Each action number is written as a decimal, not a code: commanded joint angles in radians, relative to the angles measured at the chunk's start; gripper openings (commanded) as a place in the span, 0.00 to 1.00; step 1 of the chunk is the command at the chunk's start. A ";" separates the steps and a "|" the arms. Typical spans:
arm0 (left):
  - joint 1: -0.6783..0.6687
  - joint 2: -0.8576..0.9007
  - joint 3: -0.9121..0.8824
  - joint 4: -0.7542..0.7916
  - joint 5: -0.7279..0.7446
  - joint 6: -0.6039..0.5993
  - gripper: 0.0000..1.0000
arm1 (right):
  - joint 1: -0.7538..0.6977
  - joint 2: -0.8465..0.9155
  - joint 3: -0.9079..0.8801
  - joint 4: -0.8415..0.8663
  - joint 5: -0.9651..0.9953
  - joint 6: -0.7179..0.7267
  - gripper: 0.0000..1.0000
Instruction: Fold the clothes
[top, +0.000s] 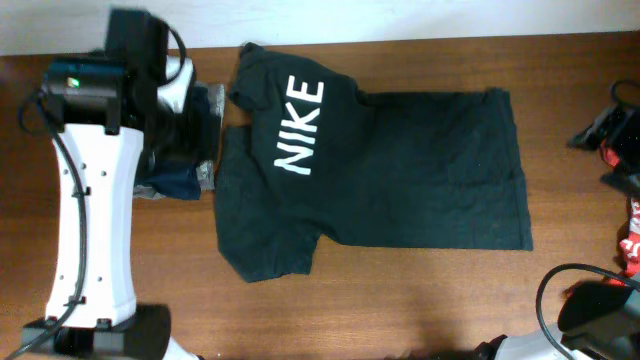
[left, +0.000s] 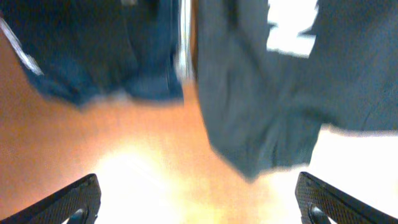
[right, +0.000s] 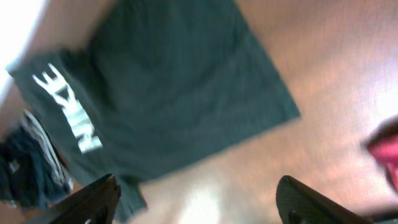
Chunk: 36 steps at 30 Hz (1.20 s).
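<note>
The shirt was black with white block letters. Ahead of the left pincer lay a navy garment. The surface was reddish-brown wood; near the right pincer, red cloth bore white print.

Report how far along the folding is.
Done: possibly the navy and grey pile at the left, though whether it is folded is unclear. In hand: the black NIKE shirt lies spread flat, unfolded; the left gripper and right gripper are both open, empty. Left: that shirt and the red garments at the right edge.
</note>
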<state>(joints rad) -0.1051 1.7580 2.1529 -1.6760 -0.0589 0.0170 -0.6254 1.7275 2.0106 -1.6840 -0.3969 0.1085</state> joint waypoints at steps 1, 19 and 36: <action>0.018 -0.232 -0.211 -0.012 0.019 -0.057 0.99 | 0.009 -0.091 -0.047 -0.015 -0.035 -0.084 0.84; 0.014 -0.497 -1.474 0.809 0.357 -0.459 0.99 | 0.018 -0.197 -0.867 0.517 -0.029 -0.003 0.91; 0.016 -0.156 -1.509 1.168 0.257 -0.525 0.40 | 0.018 -0.197 -0.893 0.587 -0.040 0.013 0.91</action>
<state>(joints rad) -0.0887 1.5208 0.6922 -0.5201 0.2058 -0.5072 -0.6136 1.5513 1.1252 -1.1080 -0.4294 0.1101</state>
